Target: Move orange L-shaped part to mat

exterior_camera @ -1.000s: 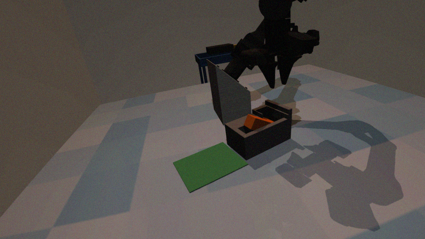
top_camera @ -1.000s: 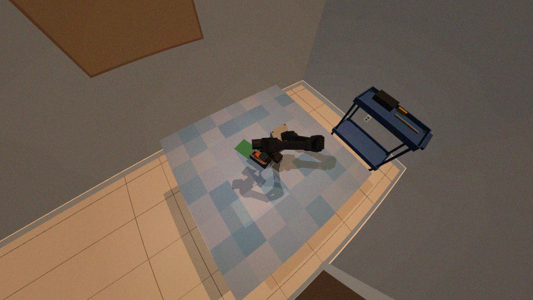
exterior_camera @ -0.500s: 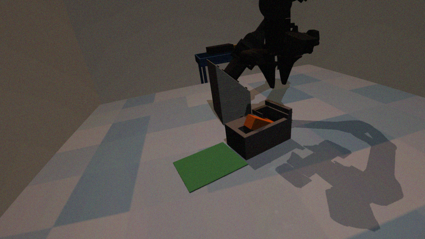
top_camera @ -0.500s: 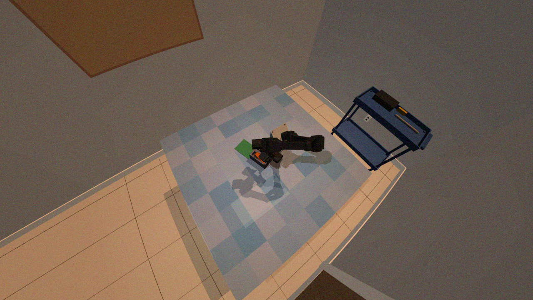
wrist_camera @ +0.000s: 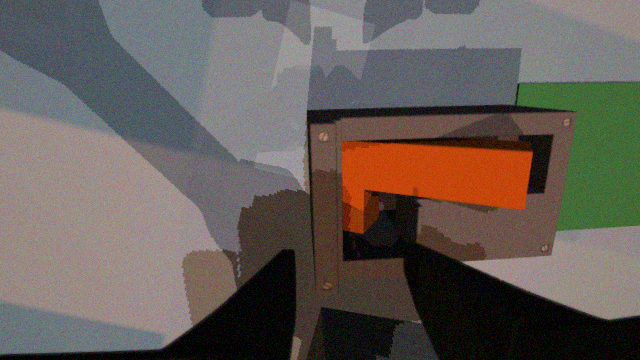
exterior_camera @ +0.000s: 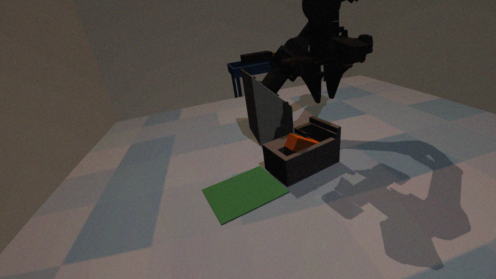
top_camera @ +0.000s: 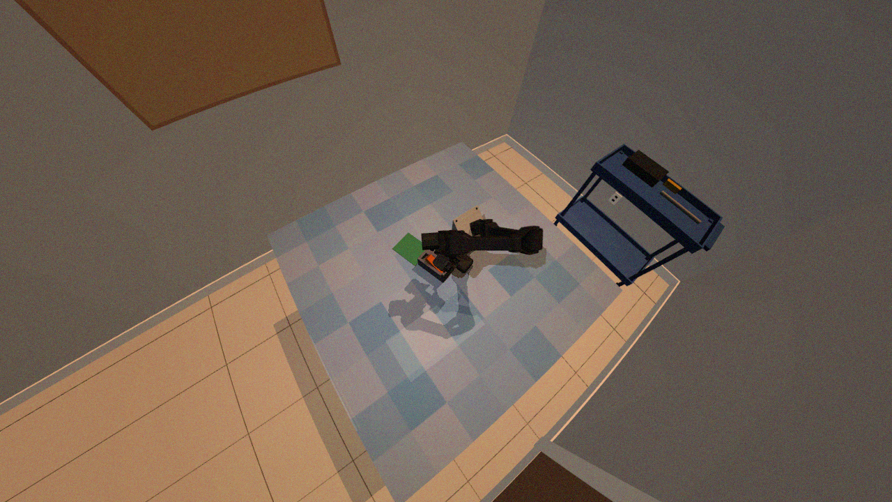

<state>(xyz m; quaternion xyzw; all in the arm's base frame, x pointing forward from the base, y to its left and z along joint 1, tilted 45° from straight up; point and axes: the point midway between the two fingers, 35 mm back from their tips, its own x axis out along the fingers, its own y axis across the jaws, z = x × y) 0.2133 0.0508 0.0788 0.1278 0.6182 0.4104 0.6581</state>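
Note:
The orange part [top_camera: 432, 259] [exterior_camera: 298, 142] [wrist_camera: 440, 172] is tilted in the pocket of the grey tray [top_camera: 433, 274] [exterior_camera: 312, 155] [wrist_camera: 520, 225]. Its plain end, toward the mat, stands above the tray top; its L-shaped end is down in the deep part of the pocket. The green mat [top_camera: 406, 247] [exterior_camera: 244, 194] [wrist_camera: 600, 160] lies beside the tray with nothing on it. My gripper [exterior_camera: 324, 99] [wrist_camera: 349, 259] is partly open and empty, above the tray's L-end side and clear of the part. Its fingertips are hidden in the top view.
A tall pale block with a sloping face [top_camera: 467, 218] [exterior_camera: 274, 111] stands close beside the tray, on the side away from the exterior camera. The tray has a raised lip at its L-end. A blue cart [top_camera: 608, 233] stands beyond the table.

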